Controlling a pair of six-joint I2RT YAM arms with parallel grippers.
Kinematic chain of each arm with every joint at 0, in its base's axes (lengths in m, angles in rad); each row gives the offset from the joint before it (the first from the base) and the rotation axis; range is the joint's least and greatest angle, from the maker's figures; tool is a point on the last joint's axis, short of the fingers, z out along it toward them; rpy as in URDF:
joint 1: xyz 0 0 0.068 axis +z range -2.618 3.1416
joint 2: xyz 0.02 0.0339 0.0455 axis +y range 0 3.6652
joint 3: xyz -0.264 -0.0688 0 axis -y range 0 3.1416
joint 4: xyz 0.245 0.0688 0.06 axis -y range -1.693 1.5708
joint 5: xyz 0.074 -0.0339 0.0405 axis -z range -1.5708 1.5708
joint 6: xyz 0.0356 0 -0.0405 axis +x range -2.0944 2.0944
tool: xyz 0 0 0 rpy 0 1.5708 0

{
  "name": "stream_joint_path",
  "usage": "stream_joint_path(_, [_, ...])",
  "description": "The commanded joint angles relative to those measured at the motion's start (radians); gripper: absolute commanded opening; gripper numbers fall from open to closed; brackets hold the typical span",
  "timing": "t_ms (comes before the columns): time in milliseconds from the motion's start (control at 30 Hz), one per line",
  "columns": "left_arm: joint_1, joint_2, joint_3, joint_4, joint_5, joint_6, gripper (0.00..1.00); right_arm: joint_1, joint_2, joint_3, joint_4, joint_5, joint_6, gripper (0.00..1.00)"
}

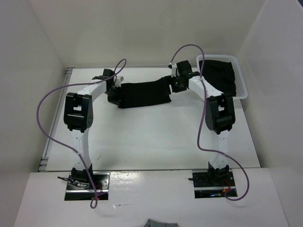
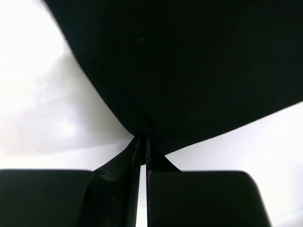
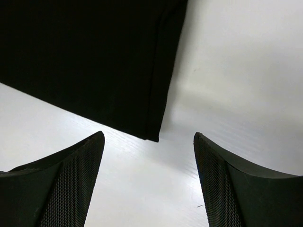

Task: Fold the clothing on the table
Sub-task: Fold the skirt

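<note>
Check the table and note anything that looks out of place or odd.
Nothing is spilled or damaged. One oddity: a grey scrap lies alone at the bottom edge of the top view, partly cut off, far from the black garment and the basket.

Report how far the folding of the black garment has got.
Done: the clothing lies folded over into a strip on the table. In hand: the left pincer is shut on its edge; the right pincer hangs open above a corner at the other end, holding nothing. Left: the right-side grip, then the rest of the folding.
</note>
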Motion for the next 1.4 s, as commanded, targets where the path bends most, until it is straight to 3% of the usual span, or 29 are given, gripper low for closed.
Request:
stream_joint_path(0, [-0.004,-0.050,-0.085,-0.101,-0.014,0.053,0.08,-0.002,-0.047,-0.044,0.028,-0.026,0.020,0.80])
stream_joint_path(267, [-0.004,-0.107,-0.180,-0.091,0.004,0.063,0.08,-0.002,0.011,-0.046,0.028,-0.026,0.029,0.80])
stream_joint_path(967, [-0.004,-0.107,-0.189,-0.091,0.023,0.073,0.08,0.053,0.166,0.063,0.019,-0.075,0.029,0.76])
stream_joint_path(1200, [-0.004,-0.097,-0.189,-0.081,0.023,0.073,0.08,0.101,0.166,0.043,0.009,-0.040,0.020,0.63])
stream_joint_path(1367, [-0.004,-0.107,-0.199,-0.081,0.023,0.082,0.08,0.101,0.155,0.020,0.009,-0.029,0.020,0.44])
